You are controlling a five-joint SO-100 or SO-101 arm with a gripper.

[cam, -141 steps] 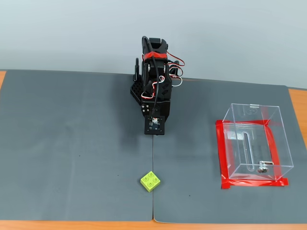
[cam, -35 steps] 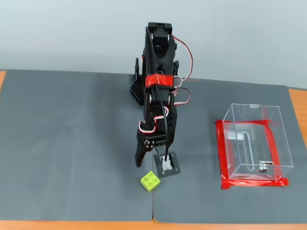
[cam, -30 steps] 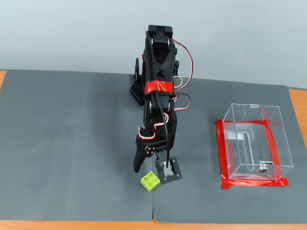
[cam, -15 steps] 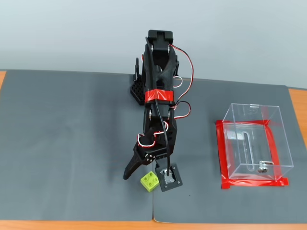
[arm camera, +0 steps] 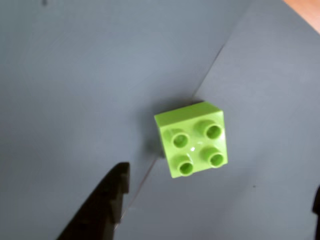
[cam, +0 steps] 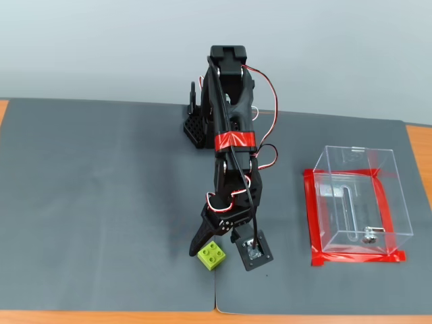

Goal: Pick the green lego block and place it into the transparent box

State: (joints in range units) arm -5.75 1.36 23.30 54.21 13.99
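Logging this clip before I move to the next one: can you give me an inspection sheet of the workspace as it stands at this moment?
Surface: two dark grey mats meeting at a seam, laid on an orange-brown table.
Job's things: green lego block studs up on the mat by the seam, not gripped; transparent box upright to the right in the fixed view, nothing seen inside except its slot and metal fitting, red tape around its base.
Clutter: nothing seen.
Grippers: gripper open, low over the block; in the wrist view one finger shows to the block's left, apart from it.
Cables: red-and-white wires looping along the arm, clear of the block.
Surroundings: plain pale wall behind.
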